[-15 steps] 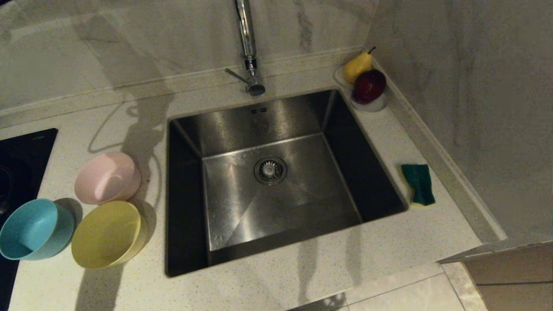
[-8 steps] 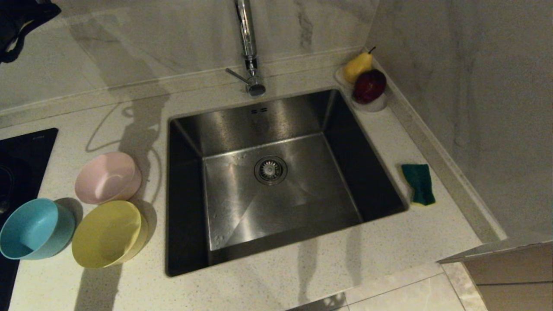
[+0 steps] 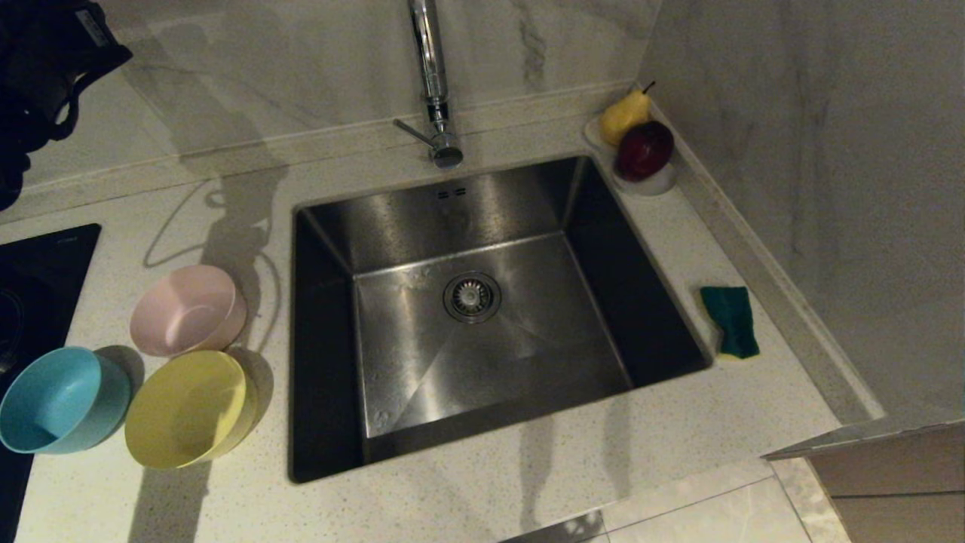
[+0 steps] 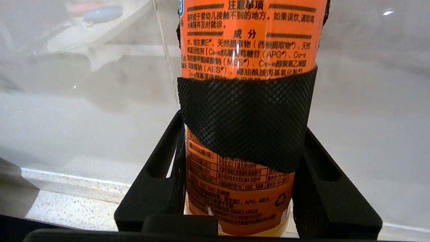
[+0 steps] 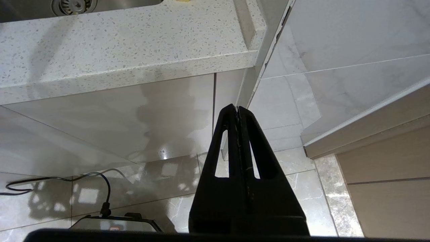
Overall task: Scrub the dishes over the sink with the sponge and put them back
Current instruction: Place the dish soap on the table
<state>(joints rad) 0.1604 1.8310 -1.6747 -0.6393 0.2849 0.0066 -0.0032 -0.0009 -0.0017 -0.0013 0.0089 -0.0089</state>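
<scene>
Since a second ago, the left arm point(image 3: 45, 75) has come into the head view at the top left corner, dark and only partly seen, high above the desk point(image 3: 528, 467); nothing else has shifted. Pink bowl point(image 3: 188, 309), yellow bowl point(image 3: 187, 407) and blue bowl point(image 3: 60, 400) sit together on the desk left of the sink point(image 3: 467, 317), the yellow one touching the pink and just beside the blue. Across the sink, on its right rim side, lies the sponge point(image 3: 730, 320), green face up and untouched. Behind it a dish point(image 3: 648, 185) holds fruit.

From the left wrist, the left hand point(image 4: 245, 188) grips an orange bottle point(image 4: 248, 50), its fingers point(image 4: 158, 181) pressed to both sides below a black mesh band. By its label it is probably dish soap, though the cap is out of sight. To do this step well, I judge the arm should carry the bottle upright, bring it over the bowls or the sponge, and tip it slowly so little spills on the desk.

From the right wrist, the right hand point(image 5: 238, 111) hangs in front of the desk edge, fingers pressed together on nothing, parked over the floor.
</scene>
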